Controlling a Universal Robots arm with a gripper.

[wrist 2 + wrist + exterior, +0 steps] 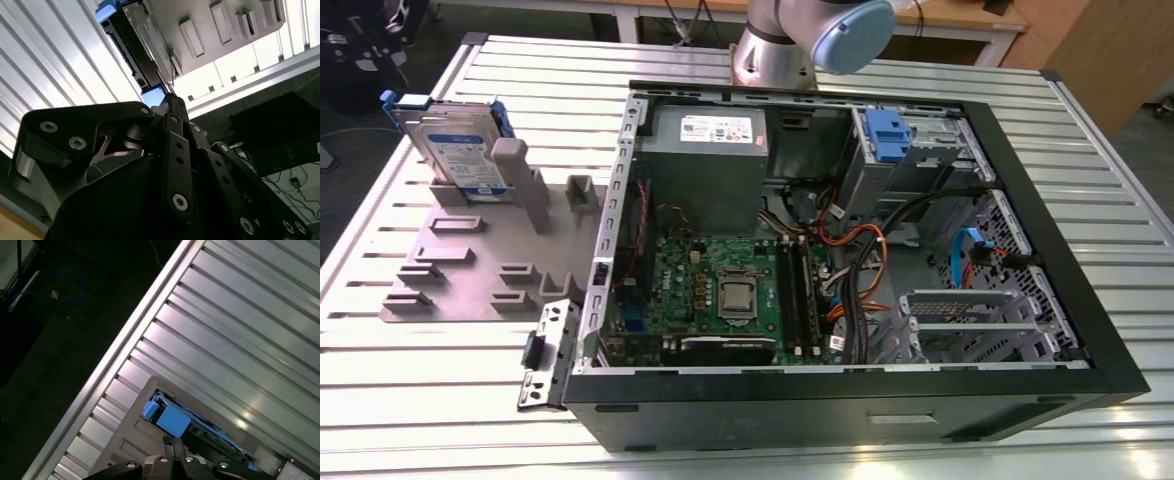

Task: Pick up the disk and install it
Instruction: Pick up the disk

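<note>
Silver metal makes up the flat rectangular body of the disk (455, 147), which has a white-and-blue label on its broad face and a blue plastic carrier frame around its edges. It stands upright on one edge in a slot of a grey fixture plate (460, 275). In the exterior view it is at about ten o'clock from the open computer case (854, 405), well apart from it. Plate and case both rest on a ribbed aluminium table (400, 400).

Inside the case, a grey power-supply box (707, 150) sits toward eleven o'clock and a small blue latch (887, 133) toward one o'clock. A green motherboard (727, 285) lies near the middle. The arm (807, 40) rises at twelve o'clock, beyond the far wall of the case.

In the first wrist view the gripper (167, 441) hangs over the fixture, its black fingertips drawn together with nothing between them. They are just beside the blue end of the carrier and not touching it. The second wrist view shows the disk's narrow edge, dark and silver, with blue plastic at each end
</note>
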